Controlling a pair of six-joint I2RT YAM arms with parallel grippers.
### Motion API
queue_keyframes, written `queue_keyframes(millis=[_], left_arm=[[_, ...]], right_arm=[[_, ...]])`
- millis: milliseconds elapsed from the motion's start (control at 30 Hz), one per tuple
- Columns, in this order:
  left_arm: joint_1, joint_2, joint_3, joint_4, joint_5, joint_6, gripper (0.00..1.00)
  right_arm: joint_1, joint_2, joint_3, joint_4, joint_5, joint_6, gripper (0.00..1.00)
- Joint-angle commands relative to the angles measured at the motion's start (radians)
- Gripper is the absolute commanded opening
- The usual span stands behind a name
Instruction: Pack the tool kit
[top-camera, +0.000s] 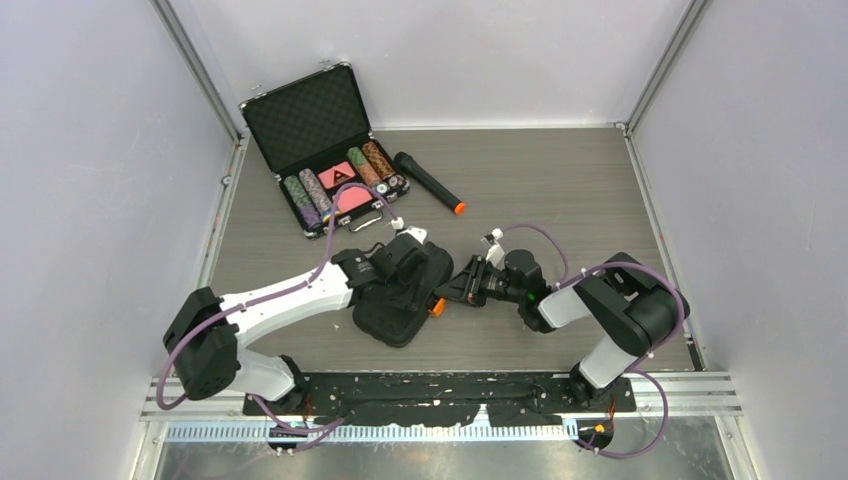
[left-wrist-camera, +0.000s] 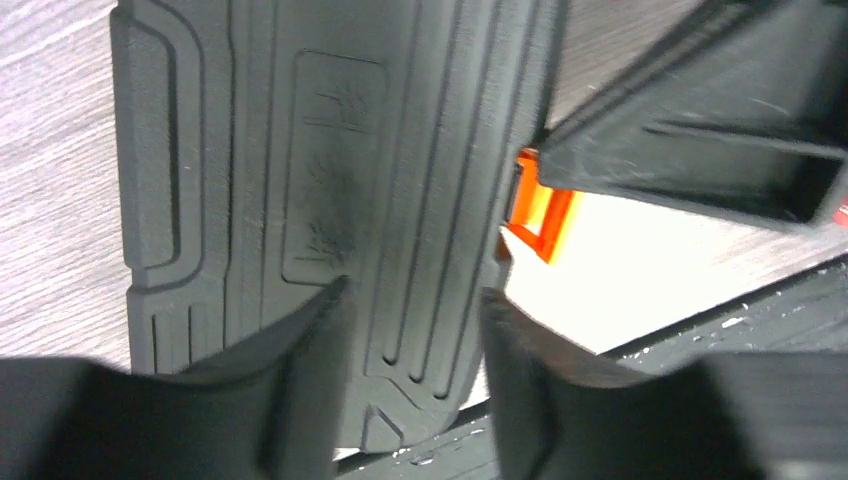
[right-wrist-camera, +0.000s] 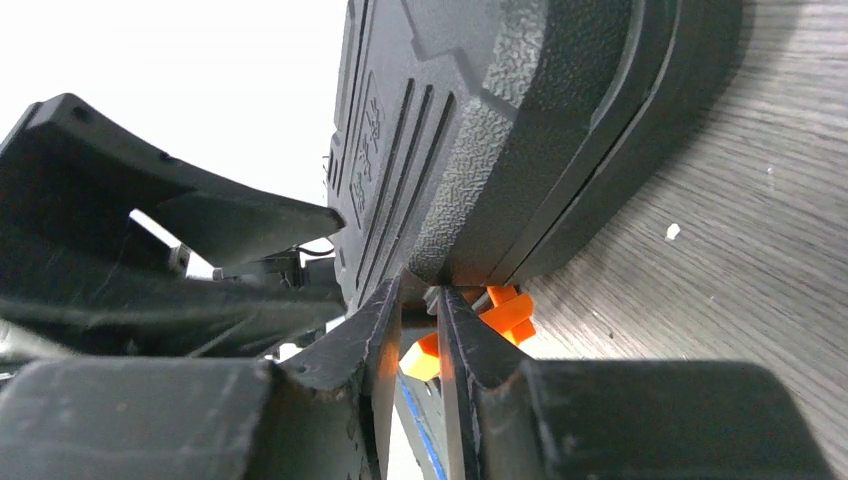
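Latching: shut tool kit case is sitting on table, L gripper hovering jaws apart over it, R gripper pinching its orange latch, nxt prob. needing firm snap-down.

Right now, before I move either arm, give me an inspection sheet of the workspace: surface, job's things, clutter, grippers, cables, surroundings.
Surface: grey wood-grain table; one white speck beside the tool case.
Job's things: black tool case lies closed, its orange latch facing the right arm; no loose tools seen.
Clutter: open chip case and black flashlight at the back, apart from the tool case.
Grippers: left gripper over the lid, fingers apart; right gripper at the latch, fingers nearly together, grip unclear.
Cables: a purple cable on each arm; the left one arcs toward the chip case.
Surroundings: white walls, metal frame; nothing else seen.
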Motion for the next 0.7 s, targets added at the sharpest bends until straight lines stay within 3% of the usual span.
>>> queue_keyframes(millis=[0,133,300,667], left_arm=[[-0.084,-0.073,0.006,0.010,-0.130,0.010,0.60],[-0.165,-0.054,0.023,0.003,-0.200,0.032,0.76],[-0.233,0.030,0.076,-0.032,-0.258,0.063,0.88],[-0.269,0.193,0.200,-0.069,-0.335,0.100,0.91]], right_arm=[[0.016,0.029,-0.005,0.106,0.009,0.055,0.25],[0.016,0.034,-0.007,0.109,0.014,0.057,0.25],[0.017,0.033,-0.002,0.101,0.018,0.053,0.25],[0.018,0.036,0.004,0.092,0.017,0.054,0.25]])
